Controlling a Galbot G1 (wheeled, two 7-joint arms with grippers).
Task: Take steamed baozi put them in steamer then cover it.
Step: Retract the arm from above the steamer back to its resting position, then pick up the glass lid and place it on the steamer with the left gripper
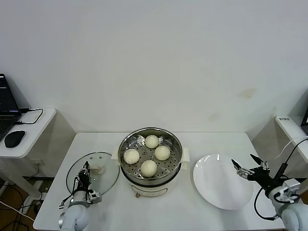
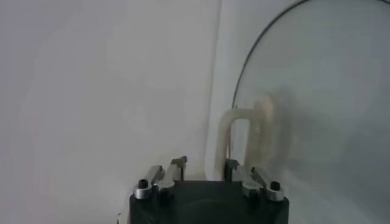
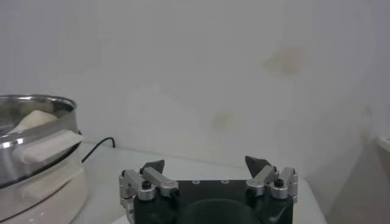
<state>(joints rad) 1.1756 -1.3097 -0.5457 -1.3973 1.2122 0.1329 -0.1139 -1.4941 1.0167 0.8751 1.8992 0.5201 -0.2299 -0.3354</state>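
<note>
Several cream-white baozi (image 1: pixel 152 141) lie in the shiny steamer (image 1: pixel 126 144) on its cream pot base, mid-table. The clear glass cover (image 1: pixel 107 185) lies flat on the table to the steamer's left, its cream handle (image 1: pixel 98 169) upright. My left gripper (image 1: pixel 86 169) is low over the cover, at that handle. In the left wrist view the left gripper (image 2: pixel 205 163) has its jaws drawn partly in with the bar of the cover's handle between them, by the right-hand finger. My right gripper (image 1: pixel 243 160) is open and empty at the far right.
A flat white plate (image 1: pixel 216 190) lies right of the steamer, under the right gripper's reach. The right wrist view shows the steamer (image 3: pixel 36 131) and a baozi (image 3: pixel 33 120) off to one side. A side table with a mouse (image 1: pixel 14 138) stands at the left.
</note>
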